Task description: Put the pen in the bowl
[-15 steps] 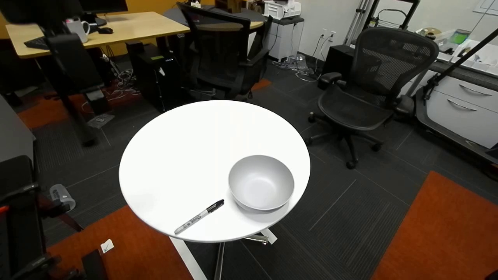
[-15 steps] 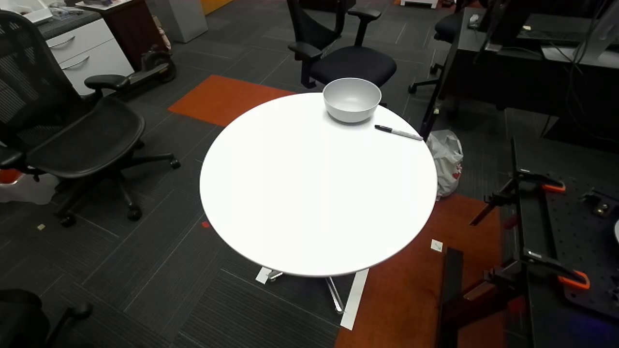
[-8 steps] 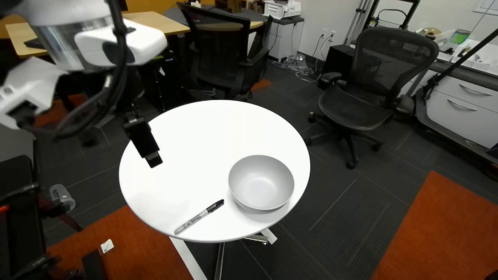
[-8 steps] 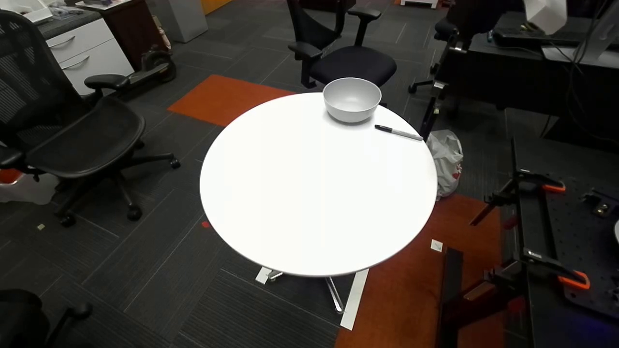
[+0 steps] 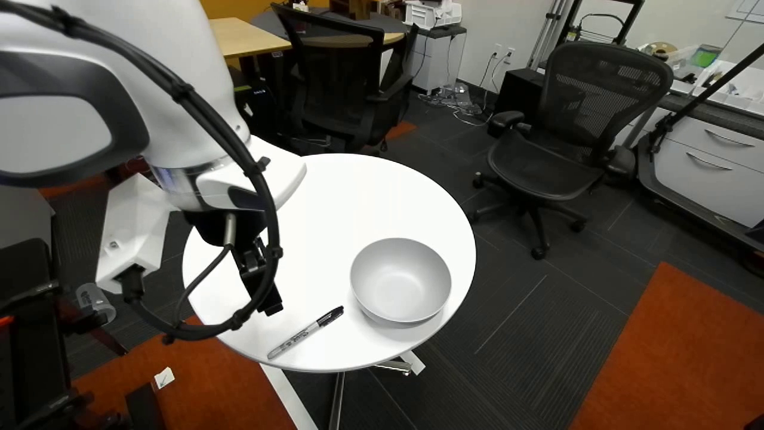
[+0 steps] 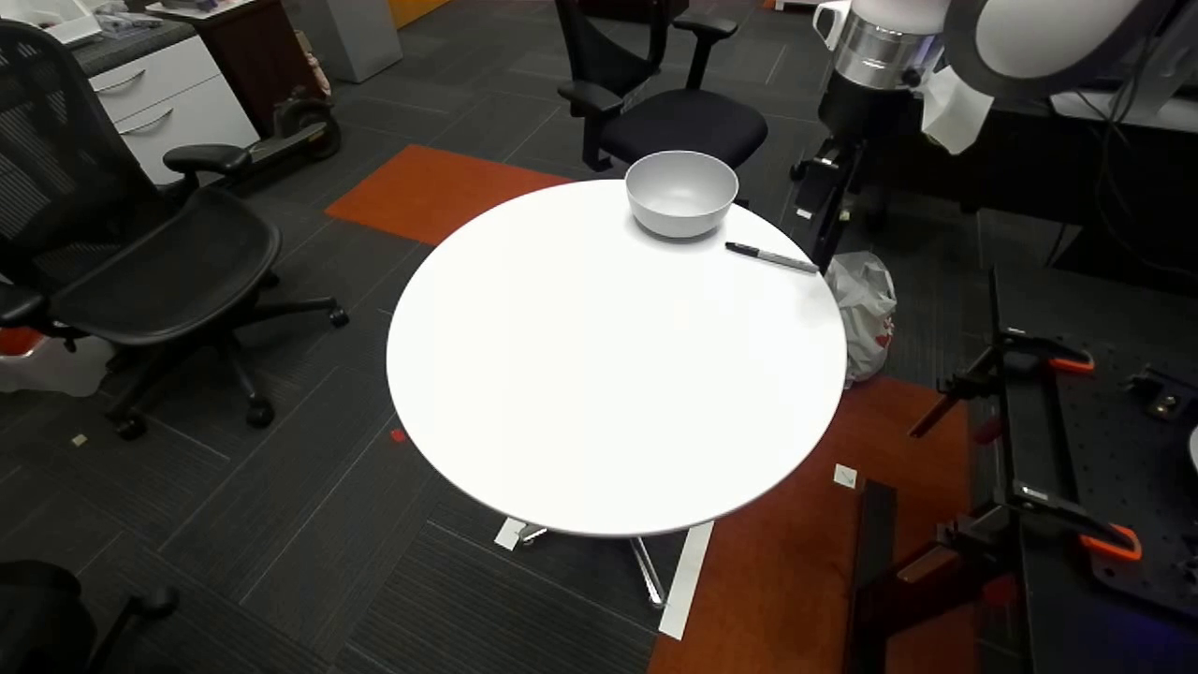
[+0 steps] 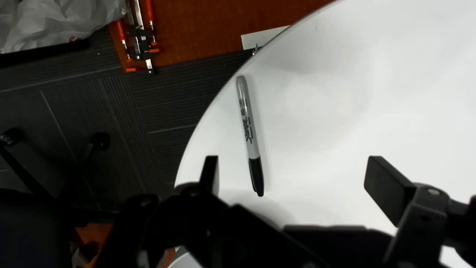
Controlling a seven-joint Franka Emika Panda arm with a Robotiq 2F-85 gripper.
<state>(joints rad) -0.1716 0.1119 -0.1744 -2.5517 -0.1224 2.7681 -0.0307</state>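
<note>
The pen [image 5: 305, 332] is a grey marker with a black cap. It lies flat near the edge of the round white table [image 5: 322, 209], its cap pointing toward the bowl [image 5: 400, 280]. The light grey bowl stands upright beside it. The pen [image 6: 770, 257] and bowl [image 6: 681, 192] show in both exterior views. In the wrist view my gripper [image 7: 292, 165] is open and empty, above the table. The pen's cap [image 7: 250, 136] appears between the fingers, nearer the left finger. The bowl [image 7: 185, 261] shows only as a sliver there, mostly hidden by the gripper.
A black mesh chair [image 5: 573, 119] stands beyond the table, and another chair [image 6: 683, 122] stands near the bowl's side. A workbench with orange-handled clamps [image 6: 1114, 543] is beside the table. A plastic bag [image 6: 863, 314] is on the floor by the table edge.
The arm has swung in from the upper left in an exterior view and come lower, bringing my gripper over the table near the pen. The pen and bowl have not moved.
</note>
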